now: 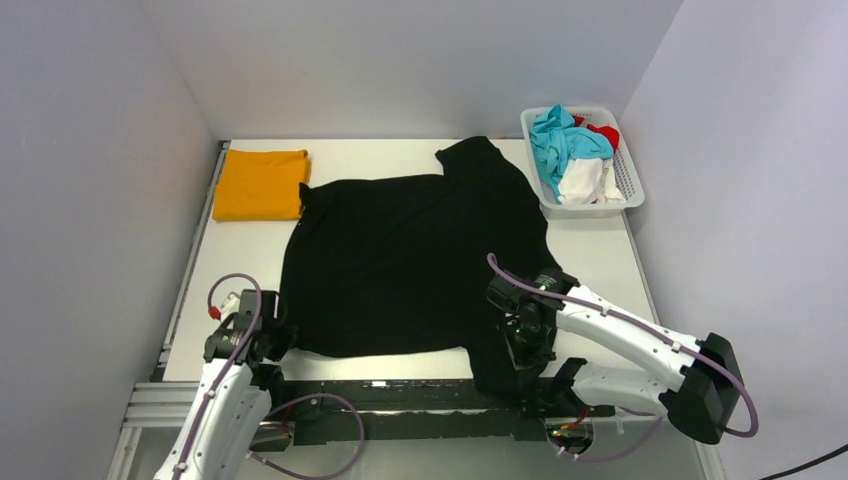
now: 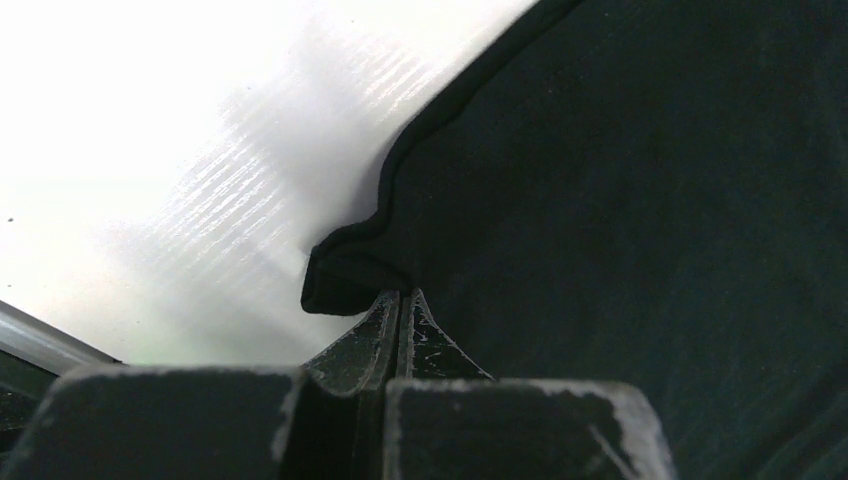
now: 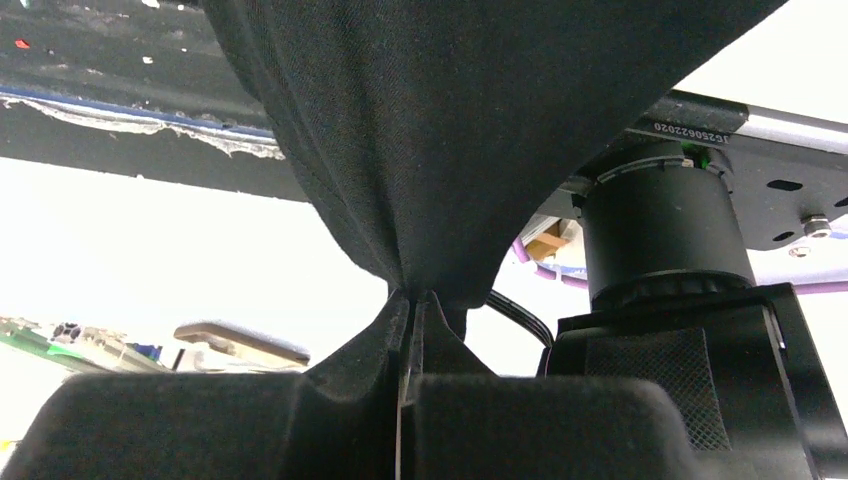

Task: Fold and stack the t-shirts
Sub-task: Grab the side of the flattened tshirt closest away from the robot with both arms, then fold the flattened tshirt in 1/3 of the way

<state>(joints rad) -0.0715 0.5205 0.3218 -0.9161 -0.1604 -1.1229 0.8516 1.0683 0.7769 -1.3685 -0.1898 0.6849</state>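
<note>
Black t-shirt [image 1: 410,260] cloth is pinched in both sets of jaws. The left gripper [image 2: 400,297] is closed tight on the rolled near-left hem corner, and the right gripper [image 3: 410,295] is clamped on a gathered fold at the near-right corner. Outward from there, the shirt lies spread across the middle of the white table [image 1: 600,255]. An orange-yellow t-shirt [image 1: 260,184] sits folded at the far left, just beside the black one. A white lattice basket [image 1: 632,190] holding coloured cloths stands at the far right.
</note>
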